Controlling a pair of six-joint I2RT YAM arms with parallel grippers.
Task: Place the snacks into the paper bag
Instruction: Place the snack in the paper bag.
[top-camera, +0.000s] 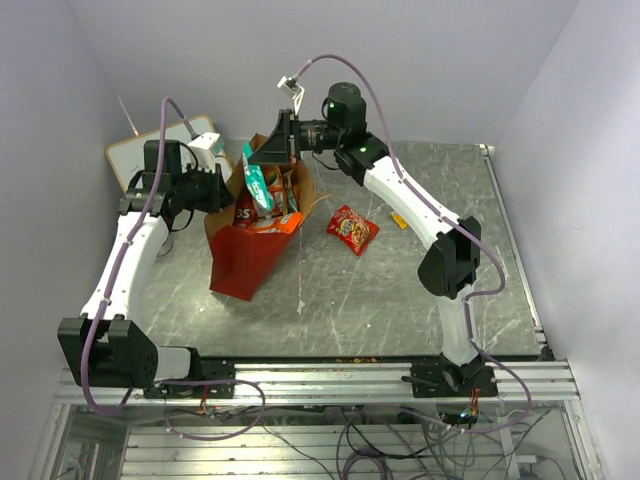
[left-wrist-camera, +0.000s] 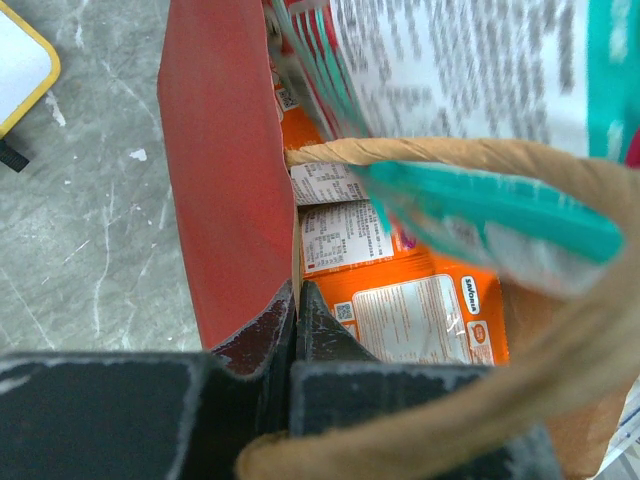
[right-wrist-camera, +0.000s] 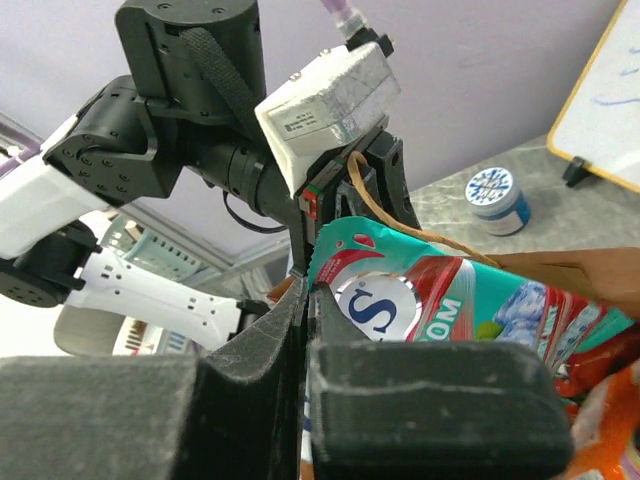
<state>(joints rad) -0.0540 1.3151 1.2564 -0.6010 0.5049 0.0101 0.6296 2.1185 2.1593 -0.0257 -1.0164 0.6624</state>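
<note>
The red paper bag (top-camera: 243, 258) stands tilted left of centre, mouth open toward the back, with orange packets (top-camera: 272, 222) inside. My left gripper (top-camera: 224, 190) is shut on the bag's left rim. In the left wrist view its jaws (left-wrist-camera: 296, 300) pinch the red wall (left-wrist-camera: 225, 180), next to an orange packet (left-wrist-camera: 420, 310) and the bag's twisted paper handle (left-wrist-camera: 450, 158). My right gripper (top-camera: 266, 158) is shut on a teal packet (top-camera: 258, 188) and holds it in the bag's mouth. It shows in the right wrist view (right-wrist-camera: 312, 290) with the teal packet (right-wrist-camera: 480, 300). A small red packet (top-camera: 352, 229) lies on the table right of the bag.
A white writing board (top-camera: 140, 155) leans at the back left, also seen in the right wrist view (right-wrist-camera: 600, 90). A small round tin (right-wrist-camera: 497, 200) sits near it. A small yellow-orange piece (top-camera: 399, 221) lies right of the red packet. Walls close in on three sides.
</note>
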